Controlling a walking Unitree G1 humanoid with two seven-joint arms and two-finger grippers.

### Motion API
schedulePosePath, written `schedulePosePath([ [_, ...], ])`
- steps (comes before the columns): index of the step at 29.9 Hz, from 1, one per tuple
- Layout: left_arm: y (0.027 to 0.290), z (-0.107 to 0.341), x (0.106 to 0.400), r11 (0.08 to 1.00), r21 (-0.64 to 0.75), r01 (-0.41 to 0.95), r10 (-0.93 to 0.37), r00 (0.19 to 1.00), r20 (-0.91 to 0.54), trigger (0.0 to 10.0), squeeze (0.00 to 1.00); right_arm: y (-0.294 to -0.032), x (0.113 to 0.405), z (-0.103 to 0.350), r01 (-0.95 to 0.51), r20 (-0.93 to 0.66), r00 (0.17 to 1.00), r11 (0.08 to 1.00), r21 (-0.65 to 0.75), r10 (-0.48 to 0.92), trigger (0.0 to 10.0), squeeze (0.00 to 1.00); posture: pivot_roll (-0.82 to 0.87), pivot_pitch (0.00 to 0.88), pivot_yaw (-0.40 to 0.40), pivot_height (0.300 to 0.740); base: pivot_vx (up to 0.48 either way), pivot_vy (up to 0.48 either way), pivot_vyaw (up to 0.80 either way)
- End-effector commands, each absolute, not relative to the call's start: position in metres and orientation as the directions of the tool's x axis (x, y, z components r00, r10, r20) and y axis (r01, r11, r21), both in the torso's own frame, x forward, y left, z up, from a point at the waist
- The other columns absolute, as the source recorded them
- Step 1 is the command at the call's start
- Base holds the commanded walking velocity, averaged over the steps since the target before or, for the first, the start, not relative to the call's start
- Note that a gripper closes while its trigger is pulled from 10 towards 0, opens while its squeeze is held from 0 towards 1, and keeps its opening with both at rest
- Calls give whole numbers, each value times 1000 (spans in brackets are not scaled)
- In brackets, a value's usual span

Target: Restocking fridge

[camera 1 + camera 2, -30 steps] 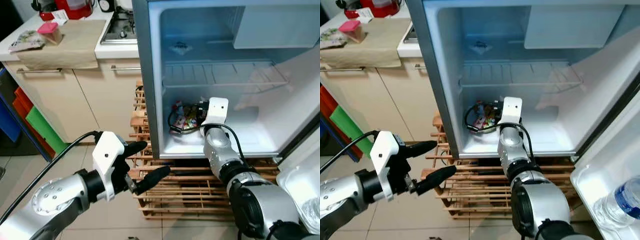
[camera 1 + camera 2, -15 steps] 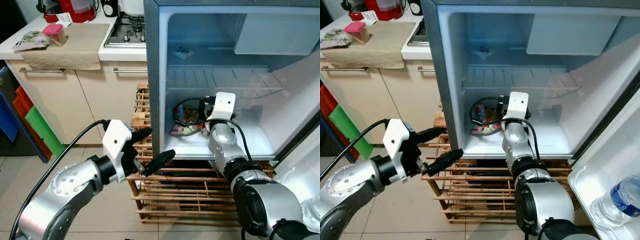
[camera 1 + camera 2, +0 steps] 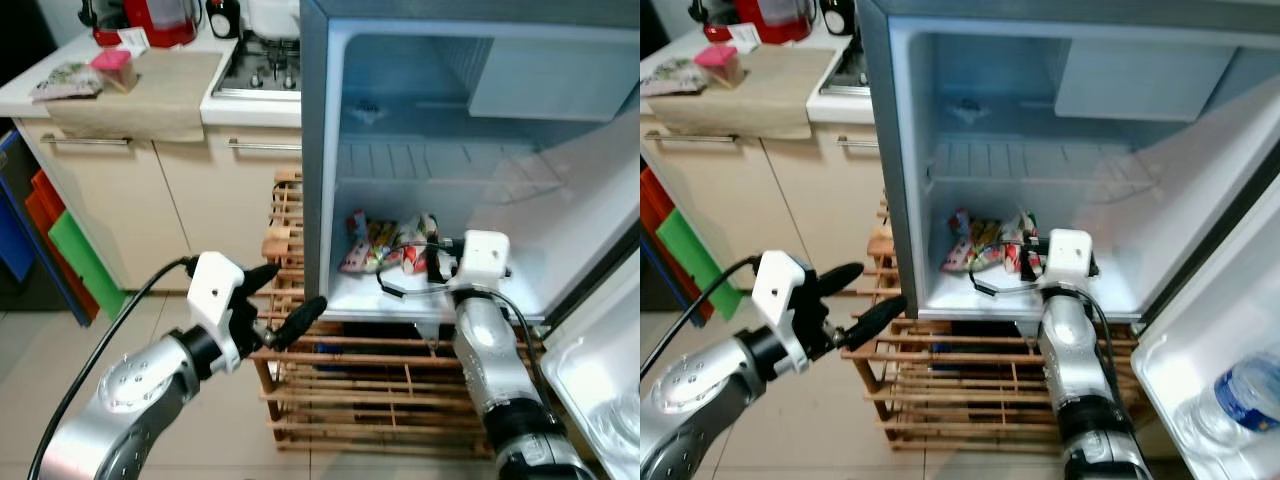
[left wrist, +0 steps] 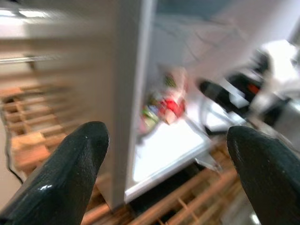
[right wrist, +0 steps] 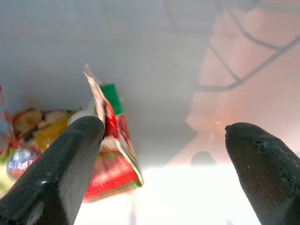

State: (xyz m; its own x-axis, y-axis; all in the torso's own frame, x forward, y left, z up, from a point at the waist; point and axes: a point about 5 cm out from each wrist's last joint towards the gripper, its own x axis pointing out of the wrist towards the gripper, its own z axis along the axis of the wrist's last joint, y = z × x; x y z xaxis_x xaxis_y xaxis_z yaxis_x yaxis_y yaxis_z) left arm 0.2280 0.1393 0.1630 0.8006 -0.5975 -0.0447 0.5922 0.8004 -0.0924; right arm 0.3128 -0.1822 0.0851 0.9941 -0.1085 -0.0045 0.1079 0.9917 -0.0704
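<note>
1. Left eye view: we face the open fridge (image 3: 320, 150), which stands on a wooden rack (image 3: 340, 385). The snack packets (image 3: 385, 243) lie on the fridge floor toward its left wall, under the wire shelf (image 3: 440, 165). Our right claw (image 3: 440, 262) reaches in just beside them. Our left claw (image 3: 280, 298) hangs outside, in front of the rack, its fingers spread and holding nothing. On the desk (image 3: 130, 95) to the left sits a pink-lidded box (image 3: 112, 68).

2. Right eye view: the same scene, and here a water bottle (image 3: 1240, 395) shows in the door pocket at the far right. The right claw's fingertips are hard to make out from here.

3. Left wrist view: blurred, but the two black fingers (image 4: 65, 173) stand wide apart, with the fridge's edge and the packets beyond them.

4. Right wrist view: the fingers (image 5: 61, 173) are spread, with nothing between them. A red and green packet (image 5: 110, 154) stands on edge just past one finger; we cannot tell whether it touches.

5. We judge the packets are placed and the step is clearing out. We should draw the right arm straight back, keeping its cable off the packets so the upright one does not topple.
</note>
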Motion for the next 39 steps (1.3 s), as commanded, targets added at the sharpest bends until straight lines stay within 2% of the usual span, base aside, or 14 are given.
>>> schedulePosePath([
  [1, 153, 163, 232, 883, -75, 463, -466, 885, -23, 10000, 0, -187, 302, 86, 54, 5, 999, 995, -84, -53, 10000, 1000, -25, 0, -27, 740, 0, 0, 0],
  [2, 156, 161, 235, 911, -68, 406, -408, 913, -23, 10000, 0, -190, 297, 85, 32, 10, 999, 996, -82, -31, 10000, 1000, -29, 0, -32, 740, 0, 0, 0],
  [3, 156, 161, 235, 911, -68, 406, -408, 913, -23, 10000, 0, -190, 297, 85, 32, 10, 999, 996, -82, -31, 10000, 1000, -29, 0, -32, 740, 0, 0, 0],
  [4, 160, 159, 237, 943, -58, 327, -329, 944, -19, 10000, 0, -194, 289, 85, 15, 18, 1000, 995, -101, -13, 10000, 1000, -38, 0, -32, 740, 0, 0, 0],
  [6, 167, 159, 239, 978, -41, 202, -202, 979, 17, 10000, 0, -199, 281, 84, 6, 19, 1000, 994, -113, -4, 10000, 0, -45, 0, -28, 740, 0, 0, 0],
  [7, 167, 159, 239, 978, -41, 202, -202, 979, 17, 10000, 0, -199, 281, 84, 6, 19, 1000, 994, -113, -4, 10000, 0, -45, 0, -28, 740, 0, 0, 0],
  [8, 171, 160, 240, 992, -43, 116, -114, 992, 51, 10000, 0, -202, 275, 82, 17, 9, 1000, 994, -107, -16, 10000, 0, -55, 0, -19, 740, 0, 0, 0],
  [10, 172, 157, 244, 996, -39, 81, -79, 996, 48, 10000, 0, -198, 273, 82, 15, 18, 1000, 996, -84, -14, 10000, 0, -73, 0, -6, 740, 0, 0, 0],
  [16, 169, 155, 261, 996, -15, 86, -85, 995, 50, 10000, 0, -189, 274, 78, -4, -13, 1000, 999, -51, 3, 10000, 0, -86, 0, 8, 740, 0, 0, 0],
  [20, 169, 157, 270, 998, 0, 61, -61, 996, 68, 10000, 0, -189, 282, 77, 16, -33, 999, 999, -45, -18, 10000, 0, -82, 0, 16, 740, -315, 0, 0],
  [39, 167, 153, 273, 999, -10, 48, -47, 996, 78, 10000, 0, -184, 291, 77, -6, -63, 998, 999, -43, 3, 10000, 0, -83, 0, 0, 740, -357, 0, 0],
])
